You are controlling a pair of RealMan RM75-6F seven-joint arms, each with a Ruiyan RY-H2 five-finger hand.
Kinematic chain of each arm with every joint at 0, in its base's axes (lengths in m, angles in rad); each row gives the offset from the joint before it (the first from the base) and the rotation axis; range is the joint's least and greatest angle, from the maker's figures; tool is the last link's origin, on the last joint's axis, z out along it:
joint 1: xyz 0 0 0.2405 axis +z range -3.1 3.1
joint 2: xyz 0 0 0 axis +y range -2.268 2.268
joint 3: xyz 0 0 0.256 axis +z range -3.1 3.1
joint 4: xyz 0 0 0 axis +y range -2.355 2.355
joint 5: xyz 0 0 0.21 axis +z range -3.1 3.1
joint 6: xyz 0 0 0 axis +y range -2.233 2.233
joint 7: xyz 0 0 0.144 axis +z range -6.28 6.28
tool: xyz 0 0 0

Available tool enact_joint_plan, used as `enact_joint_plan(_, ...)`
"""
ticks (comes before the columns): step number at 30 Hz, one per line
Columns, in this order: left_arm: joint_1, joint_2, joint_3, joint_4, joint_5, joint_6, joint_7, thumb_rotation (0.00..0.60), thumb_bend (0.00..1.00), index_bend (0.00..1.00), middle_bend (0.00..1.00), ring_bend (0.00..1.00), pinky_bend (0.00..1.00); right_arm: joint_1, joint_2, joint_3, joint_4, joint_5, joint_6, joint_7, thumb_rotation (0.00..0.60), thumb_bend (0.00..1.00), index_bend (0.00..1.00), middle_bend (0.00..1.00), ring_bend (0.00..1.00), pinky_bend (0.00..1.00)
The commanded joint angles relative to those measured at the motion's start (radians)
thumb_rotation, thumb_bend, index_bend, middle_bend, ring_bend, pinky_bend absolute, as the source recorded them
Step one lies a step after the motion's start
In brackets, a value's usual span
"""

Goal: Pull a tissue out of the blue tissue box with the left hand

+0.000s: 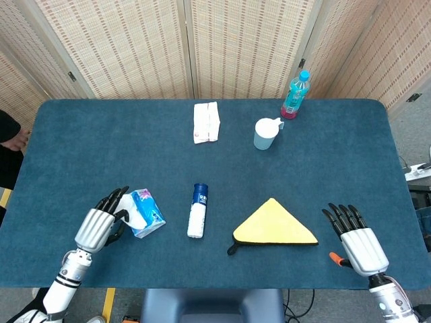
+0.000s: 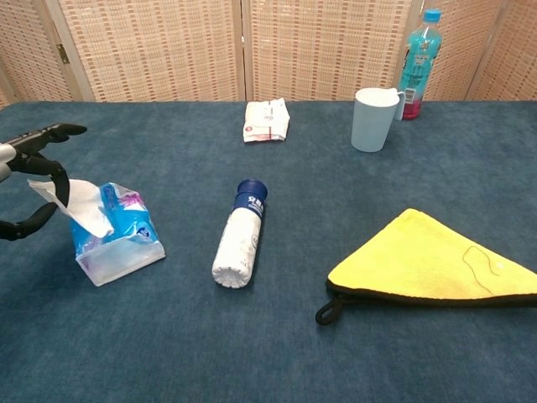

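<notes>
The left hand (image 1: 101,225) pinches the white tissue (image 2: 80,201) that sticks out of the blue box (image 2: 117,233) (the box stands near the table's (image 1: 81,148) front left). The right hand (image 1: 357,241) lies open, fingers apart, beside the yellow cloth (image 1: 275,225).

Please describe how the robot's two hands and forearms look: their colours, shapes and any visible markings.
Both the left hand and the right hand have ribbed silver metal backs and slim black fingers. The right hand shows a small orange part at its thumb side. The wrists are silver cylinders; the forearms are white with dark bands.
</notes>
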Motion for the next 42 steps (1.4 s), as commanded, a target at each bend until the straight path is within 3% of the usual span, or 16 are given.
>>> enact_joint_plan(1, 0.000, 0.010, 0.002, -0.018, 0.010, 0.017, 0.000, 0.600, 0.60, 0.61, 0.05, 0.09, 0.28, 0.000, 0.000, 0.000, 0.000, 0.000, 0.000, 0.000, 0.600, 0.00, 0.00, 0.00, 0.00, 0.00)
enact_joint_plan(7, -0.011, 0.068, -0.023, -0.149, 0.019, 0.045, 0.052, 0.600, 0.60, 0.61, 0.05, 0.09, 0.27, -0.001, 0.000, 0.000, -0.003, 0.002, 0.000, -0.008, 0.600, 0.00, 0.00, 0.00, 0.00, 0.00)
enact_joint_plan(16, -0.043, 0.208, -0.112, -0.428, 0.019, 0.067, 0.214, 0.600, 0.60, 0.61, 0.05, 0.09, 0.27, -0.003, 0.007, -0.002, -0.006, -0.008, 0.011, 0.005, 0.600, 0.00, 0.00, 0.00, 0.00, 0.00)
enact_joint_plan(22, -0.037, 0.294, -0.159, -0.508, -0.012, 0.090, 0.246, 0.600, 0.60, 0.61, 0.05, 0.09, 0.27, -0.008, 0.011, -0.005, -0.008, -0.019, 0.023, 0.010, 0.600, 0.00, 0.00, 0.00, 0.00, 0.00)
enact_joint_plan(28, 0.003, 0.310, -0.136, -0.432, -0.066, 0.104, 0.164, 0.600, 0.60, 0.61, 0.05, 0.09, 0.27, -0.009, 0.010, -0.007, -0.009, -0.021, 0.023, 0.006, 0.600, 0.00, 0.00, 0.00, 0.00, 0.00)
enact_joint_plan(35, 0.048, 0.226, -0.079, -0.227, -0.128, 0.088, 0.024, 0.600, 0.60, 0.60, 0.05, 0.08, 0.26, -0.007, 0.003, -0.006, -0.008, -0.015, 0.014, -0.008, 0.600, 0.00, 0.00, 0.00, 0.00, 0.00)
enact_joint_plan(42, 0.108, 0.162, -0.042, -0.128, -0.142, 0.135, -0.085, 0.600, 0.59, 0.52, 0.04, 0.06, 0.23, -0.006, -0.001, -0.003, -0.006, -0.005, 0.005, -0.017, 0.600, 0.00, 0.00, 0.00, 0.00, 0.00)
